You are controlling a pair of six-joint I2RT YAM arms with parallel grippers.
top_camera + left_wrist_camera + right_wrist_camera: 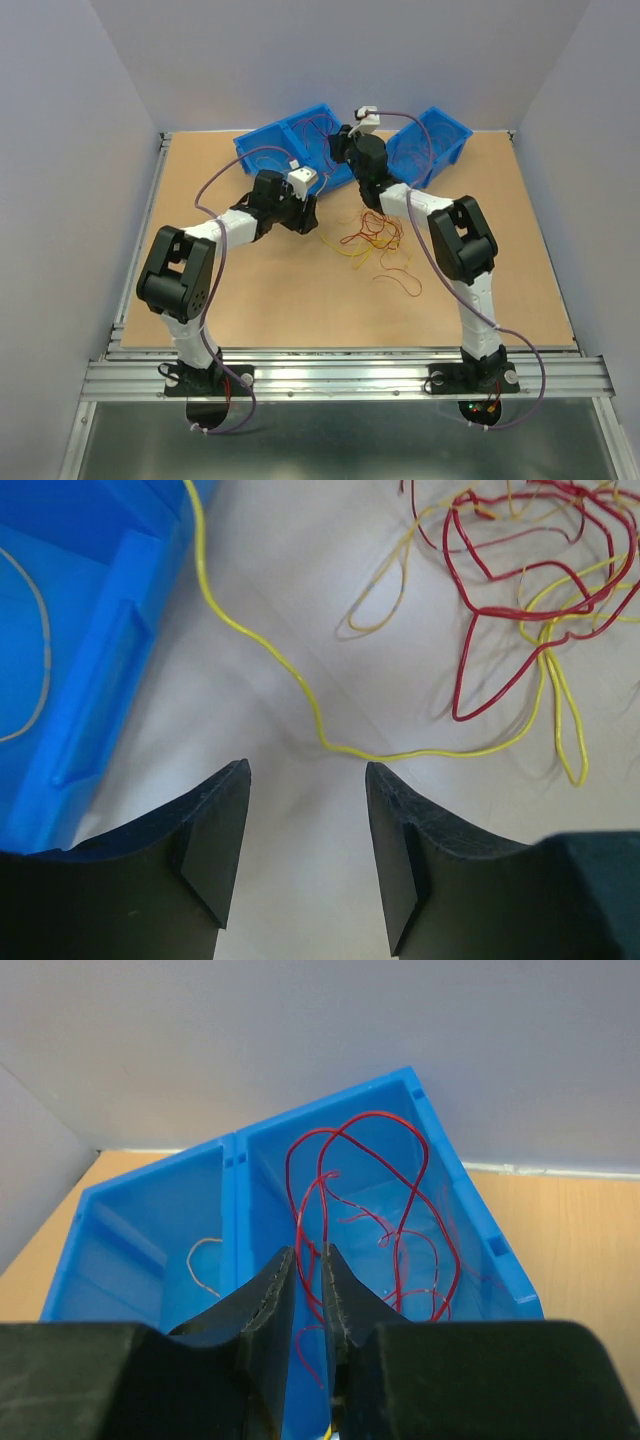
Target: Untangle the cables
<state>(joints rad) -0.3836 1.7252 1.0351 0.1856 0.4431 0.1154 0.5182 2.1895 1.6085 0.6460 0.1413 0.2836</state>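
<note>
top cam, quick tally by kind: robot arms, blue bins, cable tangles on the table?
robot arms: 2 (left, right)
blue bins: 2 (left, right)
cable tangle on the table: 1
Total: 5

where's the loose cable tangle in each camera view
Top external: cable tangle in the middle of the picture.
Left wrist: upper right.
Right wrist: not in view.
Shared landmark: the divided blue bin, seen in all three.
</note>
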